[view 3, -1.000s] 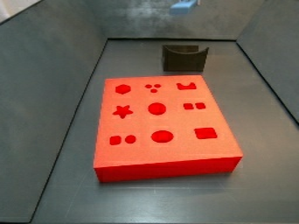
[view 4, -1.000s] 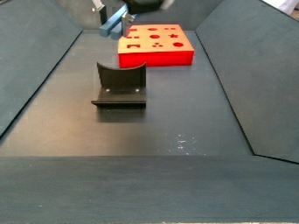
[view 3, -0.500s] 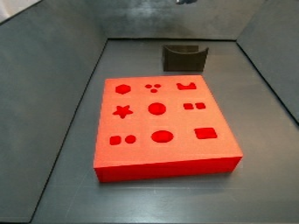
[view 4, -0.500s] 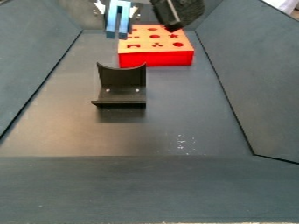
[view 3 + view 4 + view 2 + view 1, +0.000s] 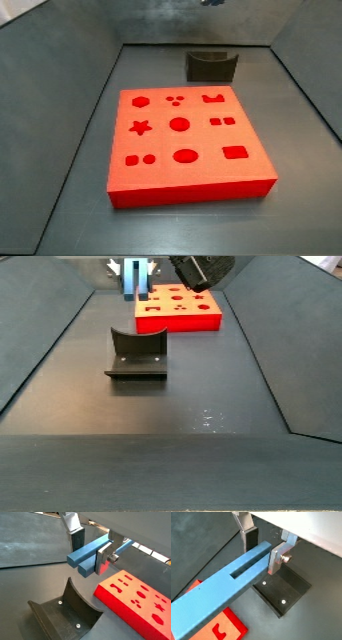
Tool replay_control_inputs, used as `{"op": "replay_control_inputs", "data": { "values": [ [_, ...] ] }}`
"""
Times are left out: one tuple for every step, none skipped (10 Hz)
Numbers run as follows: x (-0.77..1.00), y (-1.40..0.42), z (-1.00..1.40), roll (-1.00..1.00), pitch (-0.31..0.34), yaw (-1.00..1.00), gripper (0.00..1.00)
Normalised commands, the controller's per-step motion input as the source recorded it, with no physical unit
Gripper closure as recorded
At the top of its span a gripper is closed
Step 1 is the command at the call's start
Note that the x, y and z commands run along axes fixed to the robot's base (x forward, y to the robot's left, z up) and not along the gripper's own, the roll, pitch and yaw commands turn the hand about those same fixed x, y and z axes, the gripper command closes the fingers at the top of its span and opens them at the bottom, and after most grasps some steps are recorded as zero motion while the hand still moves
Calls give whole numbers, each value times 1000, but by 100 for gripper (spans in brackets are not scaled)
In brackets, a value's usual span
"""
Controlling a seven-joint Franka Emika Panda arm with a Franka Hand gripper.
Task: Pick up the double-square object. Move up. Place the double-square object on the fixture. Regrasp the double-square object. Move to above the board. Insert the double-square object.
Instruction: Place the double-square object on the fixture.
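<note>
The gripper (image 5: 262, 548), raised above the fixture (image 5: 282, 590), has flat, bare silvery metal fingers (image 5: 278, 556) with matt black pads. Its jaws clamp the double-square object (image 5: 221, 587), a smooth, matt blue bar that looks like plastic. The fixture looks like dark, faintly shiny plastic or metal with small bright screws. Beside it, the board (image 5: 136, 598) is smooth, matt red-orange. The tabletop (image 5: 174, 406) is dull dark grey with faint scuffs.

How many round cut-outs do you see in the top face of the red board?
6, in a side view of the board: three tiny ones in a cluster, one large at the centre, one large nearer the front, and one small one beside it. None seems hidden.
</note>
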Motion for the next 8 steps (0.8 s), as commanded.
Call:
{"op": "replay_control_inputs", "data": {
  "values": [
    [105,62,-1000,-1000,107,-201,100],
    [111,66,-1000,-1000,81,-204,100],
    [123,78,-1000,-1000,69,-215,100],
    [135,78,-1000,-1000,69,-220,100],
    [141,83,-1000,-1000,63,-229,100],
    [149,89,-1000,-907,43,-223,100],
    [160,96,-1000,-691,17,-190,100],
    [169,104,-1000,-528,2,-164,100]
  ]
}}
